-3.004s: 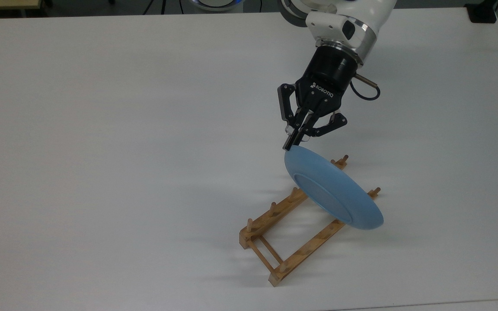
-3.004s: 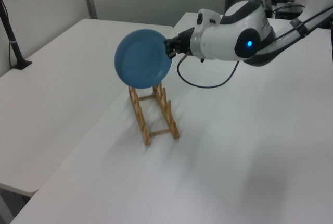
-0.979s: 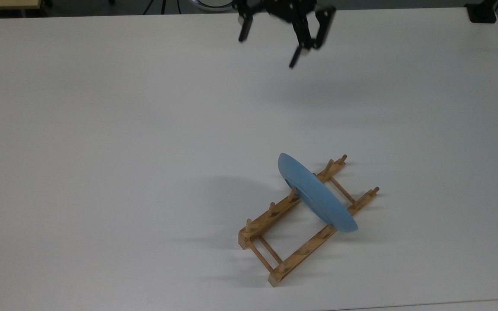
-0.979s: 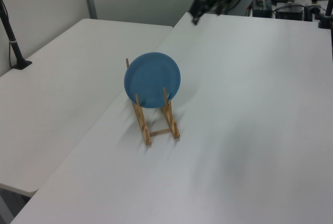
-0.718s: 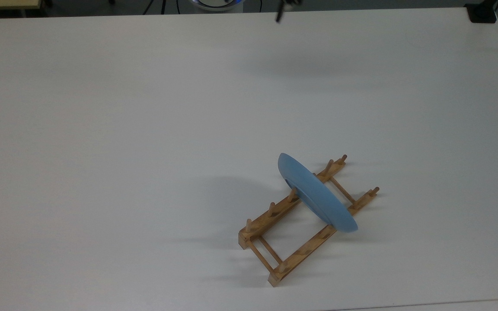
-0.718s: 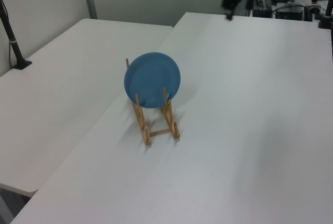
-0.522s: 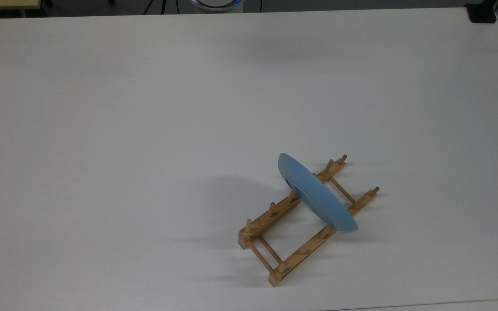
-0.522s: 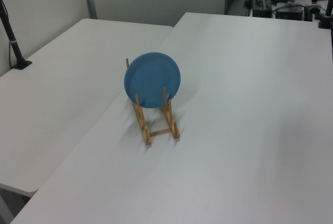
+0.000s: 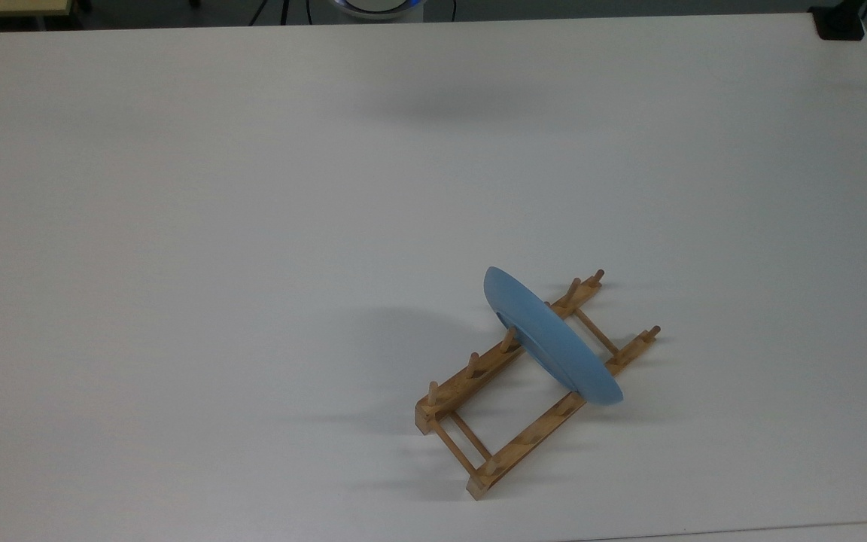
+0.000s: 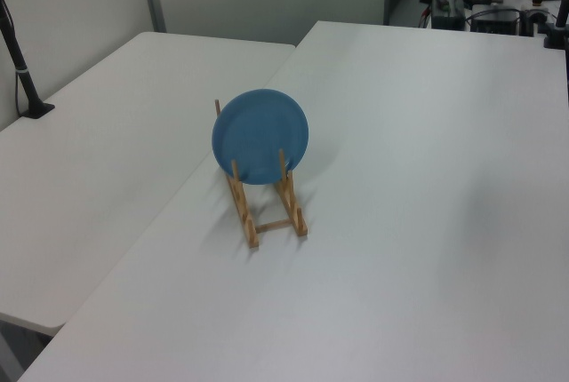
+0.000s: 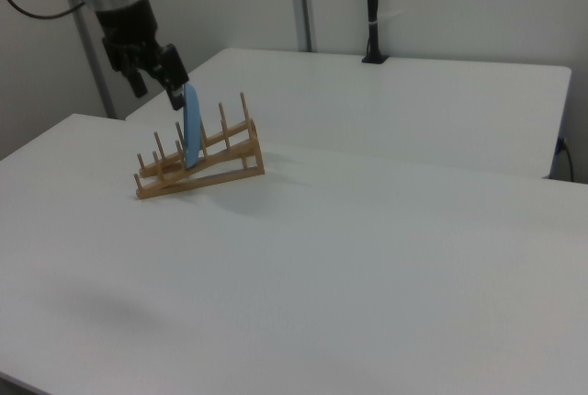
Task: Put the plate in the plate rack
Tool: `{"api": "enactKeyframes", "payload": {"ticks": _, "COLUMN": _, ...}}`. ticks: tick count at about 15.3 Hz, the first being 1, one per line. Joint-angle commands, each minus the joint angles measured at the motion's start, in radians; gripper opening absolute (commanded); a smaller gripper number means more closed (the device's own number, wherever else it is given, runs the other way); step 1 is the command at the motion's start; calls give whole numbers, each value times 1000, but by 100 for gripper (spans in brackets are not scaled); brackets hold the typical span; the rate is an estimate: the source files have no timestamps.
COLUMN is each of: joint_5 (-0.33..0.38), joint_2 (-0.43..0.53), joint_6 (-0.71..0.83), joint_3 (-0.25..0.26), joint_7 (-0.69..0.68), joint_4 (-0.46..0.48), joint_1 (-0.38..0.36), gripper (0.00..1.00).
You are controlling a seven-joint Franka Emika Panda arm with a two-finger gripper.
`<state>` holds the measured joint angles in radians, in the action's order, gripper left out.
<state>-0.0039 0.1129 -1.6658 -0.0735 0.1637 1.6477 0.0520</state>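
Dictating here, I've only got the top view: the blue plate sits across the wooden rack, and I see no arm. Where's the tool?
Observer: In the right view the tool hangs at the right view's upper left, fingers apart, nothing between them.
Operator: Is the plate standing up properly?
Observer: Yes. The right view shows the plate edge-on, nearly upright between pegs of the plate rack.
Operator: Anything holding it in front?
Observer: In the left view two pegs stand in front of its lower edge, and its round face shows fully.
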Motion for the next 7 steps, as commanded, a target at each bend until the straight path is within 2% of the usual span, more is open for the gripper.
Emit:
{"api": "enactKeyframes", "payload": {"ticks": 1, "joint_5": 38, "joint_2": 10, "joint_6": -37, "joint_3": 3, "joint_7": -125, "joint_4": 24, "joint_1": 35, "gripper": 100}}
{"api": "enactKeyframes", "payload": {"ticks": 2, "joint_5": 64, "joint_2": 8, "joint_6": -38, "joint_3": 6, "joint_7": -128, "joint_4": 20, "joint_1": 39, "gripper": 100}}
{"api": "enactKeyframes", "payload": {"ticks": 7, "joint_5": 67, "joint_2": 5, "joint_6": -32, "joint_3": 8, "joint_7": -131, "joint_4": 17, "joint_1": 39, "gripper": 100}}
